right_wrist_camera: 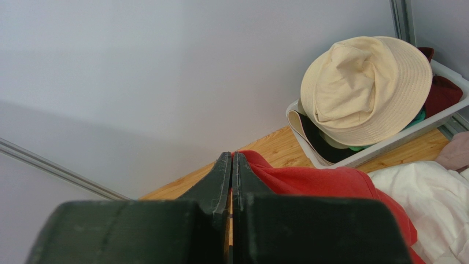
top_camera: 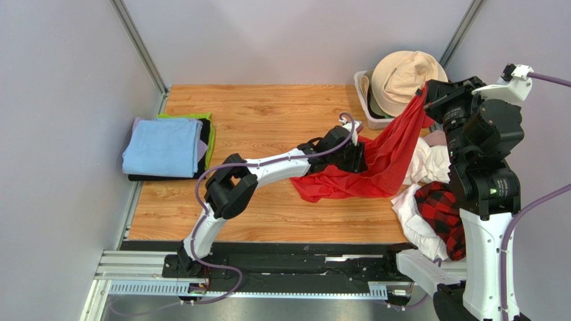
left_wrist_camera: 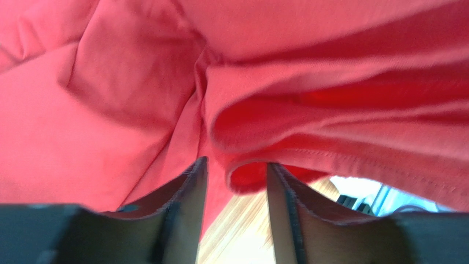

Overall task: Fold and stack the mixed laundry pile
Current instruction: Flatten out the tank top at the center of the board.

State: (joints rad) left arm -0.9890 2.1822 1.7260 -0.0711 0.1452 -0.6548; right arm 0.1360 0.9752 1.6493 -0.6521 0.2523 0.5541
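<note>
with your right gripper (right_wrist_camera: pixel 232 159) clamped on the raised red t-shirt (top_camera: pixel 378 160) corner, close your half-parted left gripper (left_wrist_camera: pixel 236 168) squarely over the hem fold between its jaws.

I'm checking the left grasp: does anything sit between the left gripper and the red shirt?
Nothing visible does. A hem fold of the red shirt sits right inside the open left gripper.
</note>
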